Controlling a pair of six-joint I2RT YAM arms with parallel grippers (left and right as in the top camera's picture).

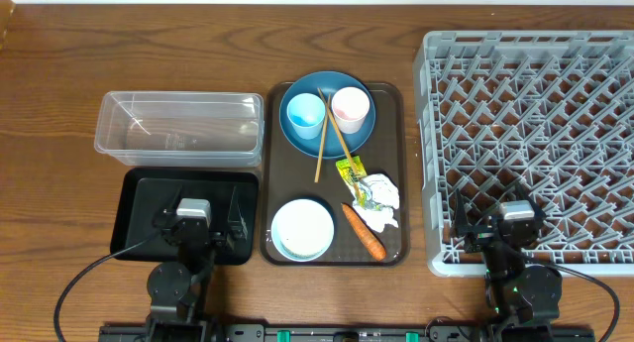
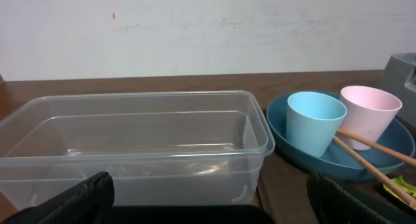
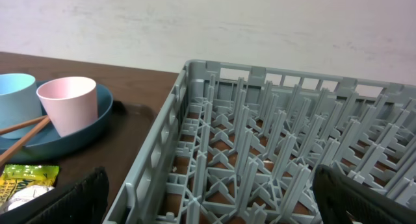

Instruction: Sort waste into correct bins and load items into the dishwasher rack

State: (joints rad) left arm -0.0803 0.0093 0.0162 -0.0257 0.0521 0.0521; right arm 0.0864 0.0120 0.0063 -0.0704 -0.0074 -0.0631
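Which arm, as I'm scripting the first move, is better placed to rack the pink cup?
Right, probably. The right gripper hangs over the rack's near edge, the pink cup stands on the plate's rack side; the left gripper is over the black tray.

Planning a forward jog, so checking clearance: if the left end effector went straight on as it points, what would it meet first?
The left end effector would probably first meet the near wall of the clear plastic box, ahead in its wrist view; the gap is unclear.

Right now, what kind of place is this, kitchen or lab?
Probably a lab bench staged as a dish-clearing station: grey dishwasher rack on a wooden table, loaded brown serving tray, bare white wall.
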